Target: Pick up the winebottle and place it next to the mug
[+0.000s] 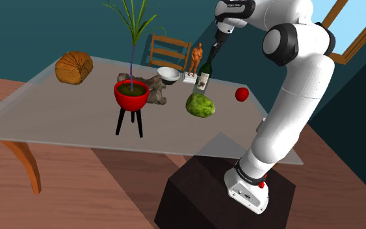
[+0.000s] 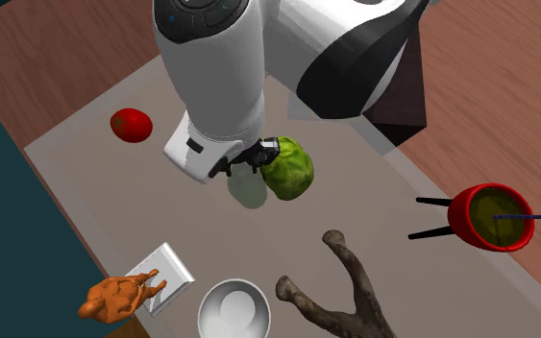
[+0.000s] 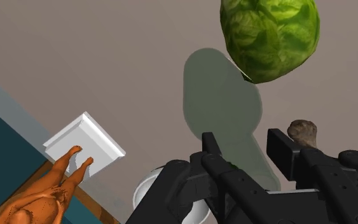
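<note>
A dark green wine bottle [image 1: 204,76] with a pale label stands upright near the table's far side, just behind a green lettuce head [image 1: 200,105]. My gripper [image 1: 210,56] comes down from above and is open around its neck. From overhead the bottle [image 2: 249,188] looks like a faint see-through green shape under the gripper [image 2: 244,159]. In the wrist view the same pale shape [image 3: 222,102] runs between the fingers of my gripper [image 3: 244,145]. The white bowl-like mug [image 1: 168,74] sits to the shoulder view's left of the bottle, and it appears again as the mug [image 2: 233,309].
An orange figurine on a white base [image 1: 196,60] stands right behind the bottle. A red fruit [image 1: 242,94], a piece of driftwood [image 1: 153,88], a red plant pot on black legs [image 1: 131,95] and a brown loaf [image 1: 74,67] share the grey table [image 1: 58,114]. A chair [image 1: 169,51] stands beyond it.
</note>
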Motion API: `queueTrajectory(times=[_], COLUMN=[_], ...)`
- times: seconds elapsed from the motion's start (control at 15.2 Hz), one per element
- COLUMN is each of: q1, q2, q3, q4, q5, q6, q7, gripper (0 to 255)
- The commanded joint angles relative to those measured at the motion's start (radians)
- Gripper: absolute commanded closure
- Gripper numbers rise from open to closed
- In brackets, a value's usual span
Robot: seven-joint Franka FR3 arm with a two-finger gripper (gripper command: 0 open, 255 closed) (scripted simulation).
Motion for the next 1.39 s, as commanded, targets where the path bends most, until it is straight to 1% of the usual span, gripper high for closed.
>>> queueTrajectory(times=[0.0,0.46,1.06,1.32], q1=[-0.003,-0.013,-0.037,-0.031], q2=[0.006,0.019,0.058,-0.062], q3=[-0.001,-0.004,-0.008,-0.025], q4=[0.035,0.146,0.313,0.228], q5=[0.002,0.007,0.026,-0.027], q6=[-0.030,-0.129,-0.262,-0.285], q7=[0.000,0.004,0.003,-0.019], gripper=[255,255,255,255])
